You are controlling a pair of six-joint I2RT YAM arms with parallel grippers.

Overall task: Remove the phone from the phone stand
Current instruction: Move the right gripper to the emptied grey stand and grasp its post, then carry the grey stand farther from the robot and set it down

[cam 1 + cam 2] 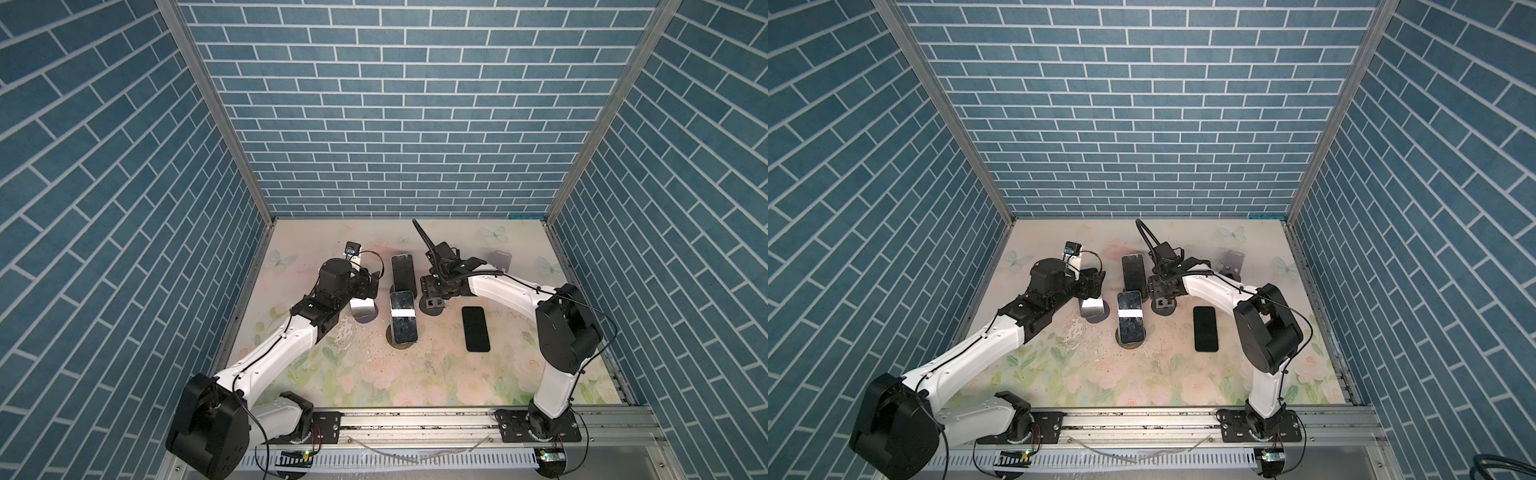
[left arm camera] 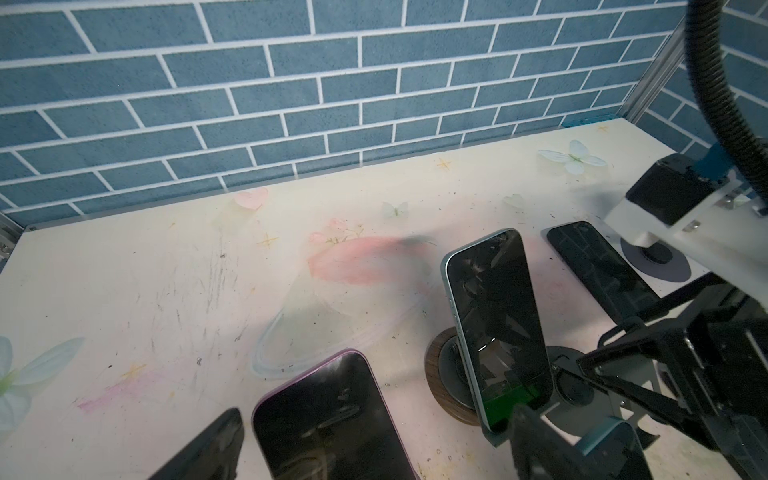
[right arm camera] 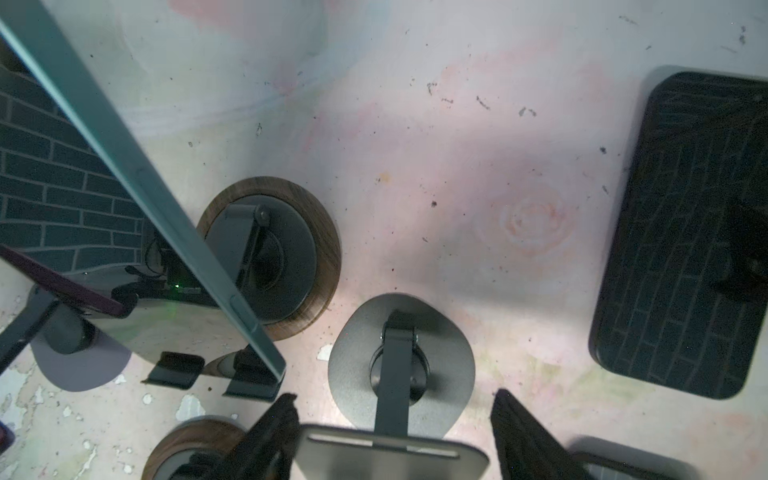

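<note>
Hidden first. In both top views my left gripper (image 1: pixel 369 289) covers most of the purple phone (image 2: pixel 328 419); only a bright patch of screen shows below the wrist. The left wrist view cuts that phone off at the frame edge, and also the two dark fingers (image 2: pixel 208 449) beside it. The left jaws are spread wide and I see nothing gripped. I cannot tell if they touch the phone.

My right gripper (image 3: pixel 394 395) points down onto the empty stand (image 3: pixel 392 455), with a finger close on each side of its plate. I cannot tell whether they pinch it. The plate runs out of frame.

The black phone (image 1: pixel 476 329) lies flat on the table (image 1: pixel 374 374), off any stand, near the empty stand but apart from it. The near phone (image 1: pixel 402 320) and far phone (image 1: pixel 403 272) lean on round bases, one behind the other, just beside the empty stand. The grey stand (image 1: pixel 500 259) is at the far right, partly behind my right forearm, and is hard to read.

Room: the centre is crowded. The near strip of the table and the far-left corner are open.

Pose: the left arm runs diagonally from the near-left base with its wrist bent down. The right arm's elbow is high by the right wall, and its forearm reaches left.
</note>
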